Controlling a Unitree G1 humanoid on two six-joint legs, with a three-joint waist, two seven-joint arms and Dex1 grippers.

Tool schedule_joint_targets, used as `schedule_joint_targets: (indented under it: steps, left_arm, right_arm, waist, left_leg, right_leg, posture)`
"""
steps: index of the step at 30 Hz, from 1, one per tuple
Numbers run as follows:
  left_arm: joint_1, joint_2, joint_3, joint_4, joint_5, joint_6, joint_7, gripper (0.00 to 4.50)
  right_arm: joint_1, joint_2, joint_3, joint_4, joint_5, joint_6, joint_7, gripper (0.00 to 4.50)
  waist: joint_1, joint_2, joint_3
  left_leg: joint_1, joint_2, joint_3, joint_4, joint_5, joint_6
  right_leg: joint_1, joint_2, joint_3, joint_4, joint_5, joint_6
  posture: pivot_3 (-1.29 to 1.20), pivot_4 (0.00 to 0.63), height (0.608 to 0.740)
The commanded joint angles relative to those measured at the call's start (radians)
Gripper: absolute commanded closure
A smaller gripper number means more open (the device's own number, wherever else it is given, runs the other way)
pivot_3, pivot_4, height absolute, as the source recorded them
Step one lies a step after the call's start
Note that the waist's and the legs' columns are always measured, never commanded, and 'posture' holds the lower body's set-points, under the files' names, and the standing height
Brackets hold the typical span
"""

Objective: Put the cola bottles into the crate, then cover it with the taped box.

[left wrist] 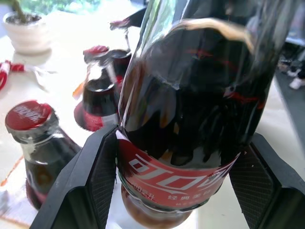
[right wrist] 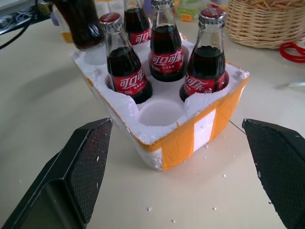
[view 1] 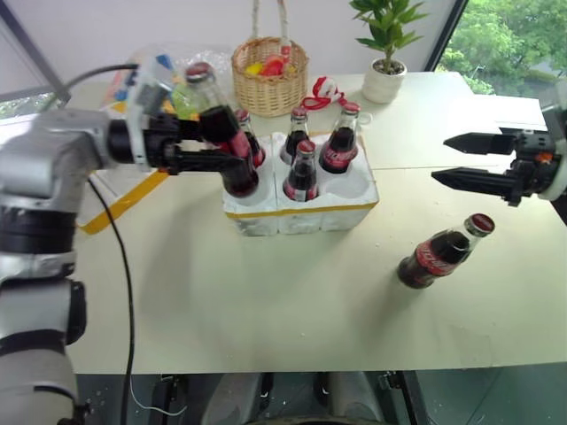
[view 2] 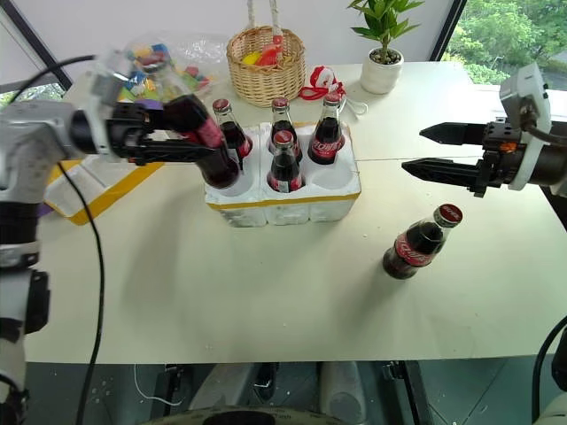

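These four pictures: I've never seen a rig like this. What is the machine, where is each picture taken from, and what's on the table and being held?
It is a humanoid robot with two arms, each ending in a black two-fingered gripper. Two pictures come from the stereo camera on its head, looking down over a table. The other two come from a camera on each wrist, looking along that gripper's fingers.

On the table sits a white foam crate with four cola bottles standing in its wells, and another bottle standing upright nearby. Behind are a wicker basket, a potted plant and a bag of toys.

The left gripper holds a tilted bottle over the crate. The right gripper is open and empty.
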Motion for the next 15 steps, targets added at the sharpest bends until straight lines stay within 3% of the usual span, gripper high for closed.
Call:
schedule_joint_targets:
  steps: [1,9,12,13,15]
  left_arm:
    - [-0.063,-0.028,0.0,0.085,0.062,-0.109,-0.024,1.75]
    - [-0.045,-0.11,-0.022,0.153,0.114,-0.134,-0.056,1.75]
    - [-0.028,-0.127,-0.031,0.149,0.123,-0.118,-0.065,0.3]
    - [-0.023,-0.129,-0.031,0.144,0.124,-0.113,-0.07,0.05]
    - [-0.019,-0.13,-0.03,0.139,0.129,-0.115,-0.074,0.05]
  right_arm:
    - [0.037,-0.015,-0.087,-0.062,0.038,0.018,-0.022,0.0]
    - [0.128,-0.008,-0.161,-0.121,0.066,0.04,-0.071,0.0]
    - [0.132,-0.005,-0.157,-0.124,0.07,0.038,-0.083,0.0]
    - [0.131,-0.006,-0.155,-0.124,0.072,0.037,-0.086,0.0]
    - [0.123,-0.006,-0.147,-0.118,0.072,0.033,-0.092,0.0]
  waist:
    - [-0.001,0.0,0.0]
    - [0.009,0.0,0.0]
    - [0.007,0.0,0.0]
    - [0.007,0.0,0.0]
    - [0.007,0.0,0.0]
  left_leg:
    - [0.0,0.0,0.0,0.0,0.0,0.0]
    - [-0.002,0.0,-0.001,0.008,-0.003,0.005]
    - [-0.004,0.0,-0.001,0.012,-0.004,0.007]
    - [-0.004,0.0,-0.001,0.012,-0.004,0.006]
    - [-0.005,0.0,-0.001,0.012,-0.002,0.003]
  right_leg:
    - [0.0,0.0,0.0,0.0,0.0,0.0]
    - [0.002,0.0,0.0,0.001,0.002,0.003]
    - [0.002,0.0,0.0,0.0,0.004,0.005]
    - [0.002,0.0,0.0,0.0,0.004,0.005]
    - [0.001,0.0,0.0,0.0,0.004,0.005]
  posture:
    - [0.0,0.15,0.732]
    - [0.0,0.15,0.732]
    - [0.0,0.15,0.732]
    - [0.0,0.15,0.732]
    - [0.0,0.15,0.732]
